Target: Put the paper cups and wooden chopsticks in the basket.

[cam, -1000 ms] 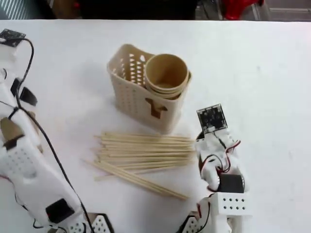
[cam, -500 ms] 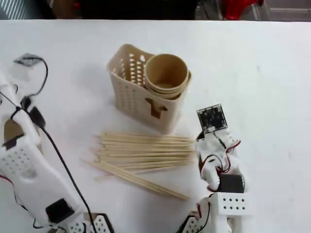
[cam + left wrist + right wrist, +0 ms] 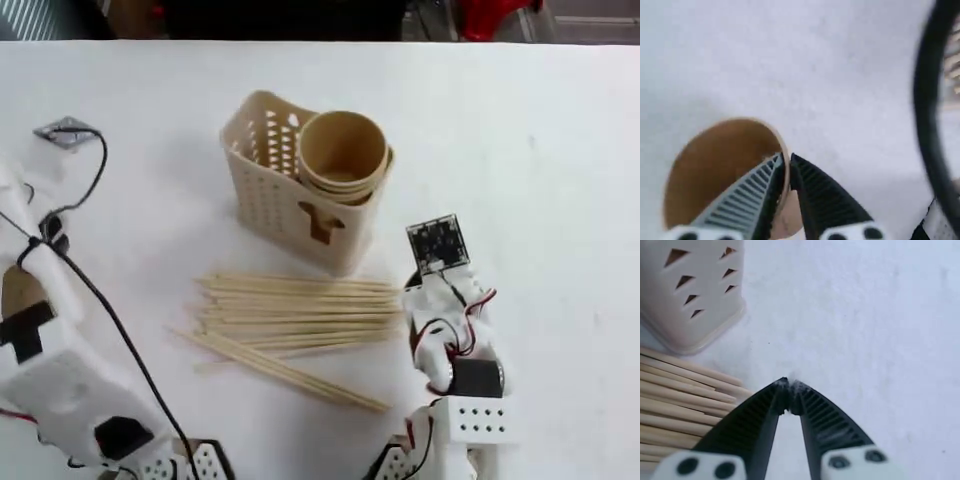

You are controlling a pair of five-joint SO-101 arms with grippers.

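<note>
So it looks like we're on the cup step. The left jaws are clamped shut on the wall of a paper cup (image 3: 715,170), one jaw inside the rim and the other outside, with the cup's open mouth facing the wrist camera. Past the cup there's just bare desk (image 3: 790,60).

The right jaws are closed tip to tip on nothing and sit low over the desk. The ends of the wooden chopsticks (image 3: 675,405) lie just beside them, and a bottom corner of the basket (image 3: 690,315) is a little beyond those.

From the high view, the basket is well apart from the left jaws and near the right ones. It stands upright and already has a stack of cups (image 3: 343,150) in the end closer to the right jaws. The end closer to the left jaws looks free. The chopsticks are all loose on the desk, spread between the two arms in front of the basket, and none are in yet.

My guess for the next move is carrying the held cup across to the basket. It'd need to go high enough to clear the rim, since the basket is tall. Then it either lines up over the stack to nest or drops into the free end before the jaws open. The chopsticks come after, and they look fiddly, being thin and flat on the desk.
</note>
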